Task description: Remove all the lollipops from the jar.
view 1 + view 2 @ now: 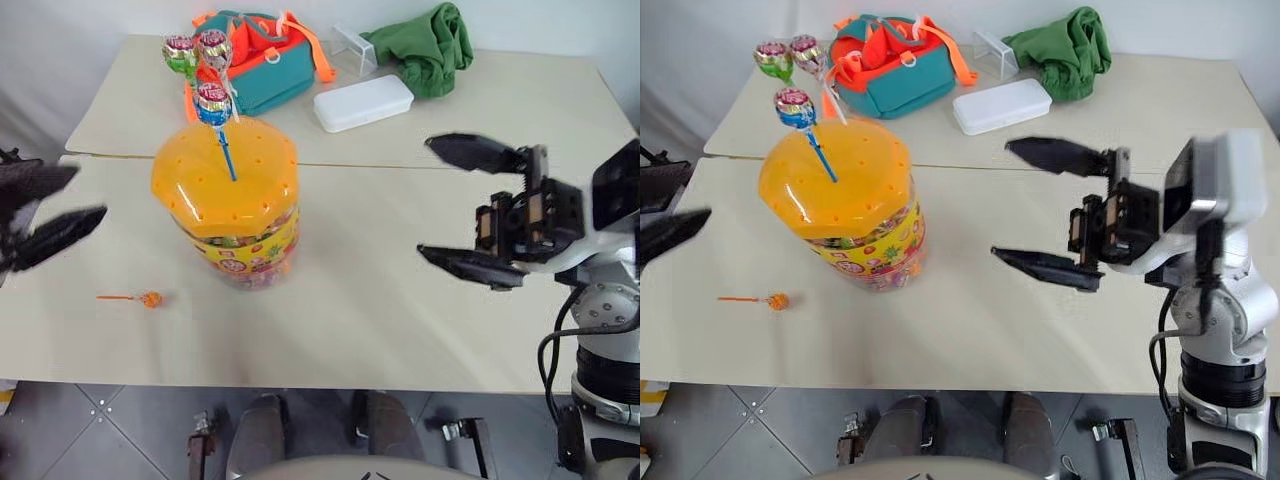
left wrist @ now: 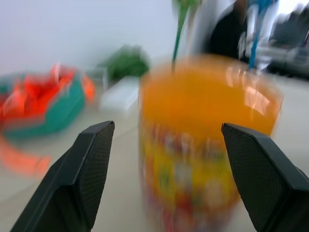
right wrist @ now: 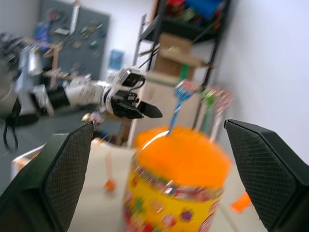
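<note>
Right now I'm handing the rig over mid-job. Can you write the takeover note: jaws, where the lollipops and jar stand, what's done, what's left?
Left gripper: jaws open, empty, left of the jar.
Right gripper: jaws wide open, empty, right of the jar.
Jar: upright on the table, lid on.
Done: orange lollipop lies on the table, front-left of the jar.
Left: three lollipops stand in the lid's holes: blue-stick lollipop, green lollipop, white-stick lollipop.
Judgement: the green one looks like the one to pull next.

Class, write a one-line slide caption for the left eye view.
Three lollipops stand in the jar, one orange lollipop lies on the table; both grippers open.
</note>
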